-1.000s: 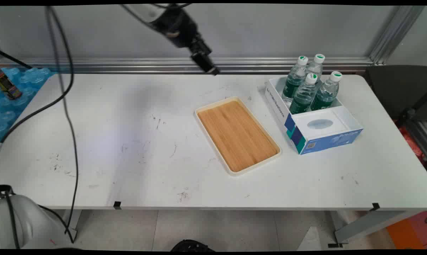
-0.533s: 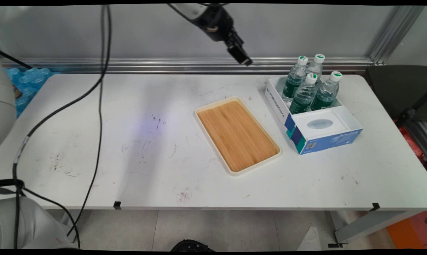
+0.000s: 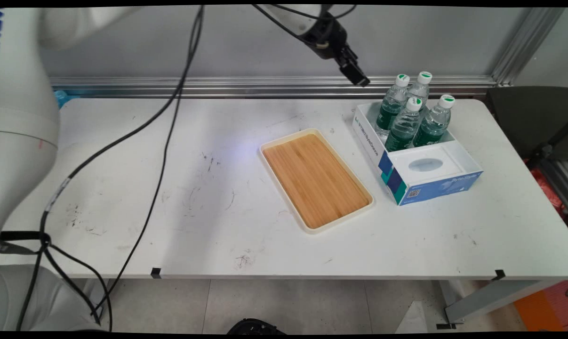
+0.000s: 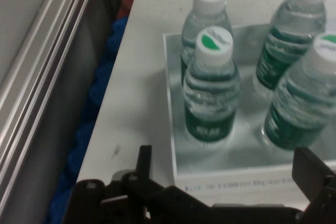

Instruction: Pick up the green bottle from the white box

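main view has the gripper (image 3: 356, 77) raised above the table's (image 3: 171, 188) far edge, just left of the white and blue box (image 3: 420, 174) and well clear of the surface. hand view shows its 2 fingers (image 4: 144, 162) spread wide with nothing between them, the box's near wall lying across the gap.

4 water bottles (image 3: 408, 115) with white and green caps stand upright in the far compartment of the box, close together, some touching. in the hand view the nearest bottle (image 4: 211, 87) stands just inside the box wall, with the others behind and to its side. the box's front part is a white insert with an oval hollow (image 3: 425, 165).

a wooden tray with a cream rim (image 3: 316, 180) lies at an angle on the table beside the box, apart from it, nothing on it. left of the tray the tabletop is open and scuffed. black cables (image 3: 161, 132) hang across that left part. an aluminium rail (image 3: 218, 87) runs along the wall behind the far edge, close behind the gripper. the box sits near the table's right far corner, with bare table in front of it.
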`<state>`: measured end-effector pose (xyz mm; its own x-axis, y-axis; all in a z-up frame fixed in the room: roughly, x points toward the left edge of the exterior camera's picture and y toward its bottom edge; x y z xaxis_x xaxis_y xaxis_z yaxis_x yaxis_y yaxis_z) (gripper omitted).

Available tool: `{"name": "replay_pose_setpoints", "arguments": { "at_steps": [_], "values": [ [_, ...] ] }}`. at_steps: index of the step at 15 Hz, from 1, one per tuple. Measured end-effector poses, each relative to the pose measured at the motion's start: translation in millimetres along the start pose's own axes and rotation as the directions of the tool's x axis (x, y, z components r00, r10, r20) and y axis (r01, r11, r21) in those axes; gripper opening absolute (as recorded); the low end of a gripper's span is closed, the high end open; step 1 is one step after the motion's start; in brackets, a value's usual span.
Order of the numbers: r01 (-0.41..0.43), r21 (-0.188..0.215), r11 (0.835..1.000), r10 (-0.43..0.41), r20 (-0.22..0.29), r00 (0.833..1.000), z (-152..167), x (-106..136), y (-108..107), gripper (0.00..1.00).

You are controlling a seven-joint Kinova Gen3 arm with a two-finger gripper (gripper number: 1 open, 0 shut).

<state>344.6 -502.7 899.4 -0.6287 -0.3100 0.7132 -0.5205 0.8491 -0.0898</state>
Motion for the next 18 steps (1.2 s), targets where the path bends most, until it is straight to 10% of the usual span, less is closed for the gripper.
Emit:
{"name": "replay_pose_setpoints", "arguments": {
  "at_steps": [18],
  "values": [
    [0.023, -0.088, 0.996, -0.028, -0.056, 0.998, 128.1, 7.0, -21.4, 1.0]
  ]
}}
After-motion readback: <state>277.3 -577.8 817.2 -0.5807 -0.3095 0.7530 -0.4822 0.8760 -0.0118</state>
